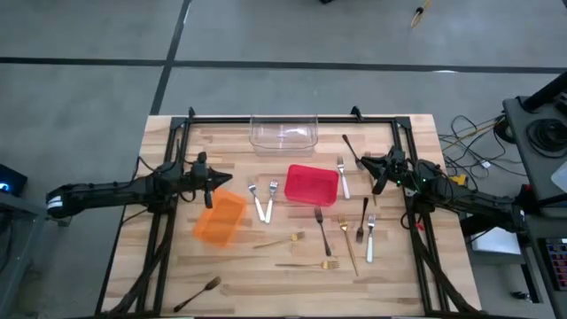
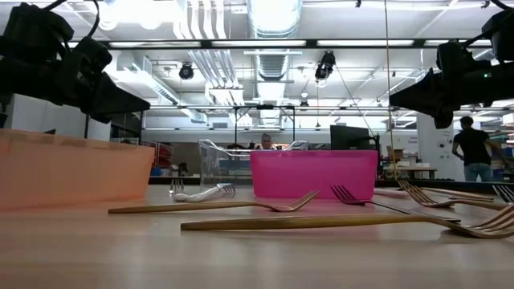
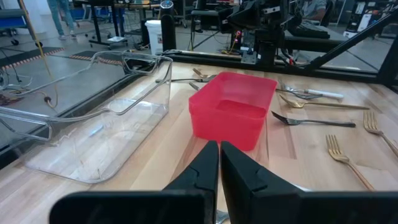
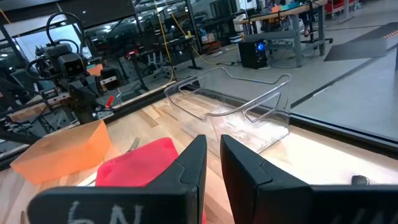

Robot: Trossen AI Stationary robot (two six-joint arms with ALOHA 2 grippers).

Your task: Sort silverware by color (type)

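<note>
Silverware lies scattered over the wooden counter (image 1: 177,275), none of it in a bin. Two silver forks (image 1: 263,200) lie side by side between the orange bin (image 1: 221,219) and the red bin (image 1: 311,184); another silver fork (image 1: 342,176) lies just right of the red bin, and a fourth (image 1: 370,237) nearer the front right. Gold forks sit toward the front — one (image 1: 282,240) angled below the orange bin's right side, one (image 1: 308,264) flat in front of it, and a long gold utensil (image 1: 348,245) running diagonally beside them. A dark fork (image 1: 322,229) lies below the red bin, a second dark one (image 1: 363,219) to its right, a third (image 1: 351,147) near the back by the right arm, and a fourth (image 1: 198,294) alone at the front left corner. The clear bin (image 1: 283,132) stands at the back edge.

The left pincer (image 1: 209,189) hangs above the counter just behind the orange bin, its fingers (image 3: 202,168) pressed together on nothing. The right pincer (image 1: 378,178) hangs to the right of the red bin, fingers (image 4: 193,163) nearly together with a narrow gap — nothing between them.
</note>
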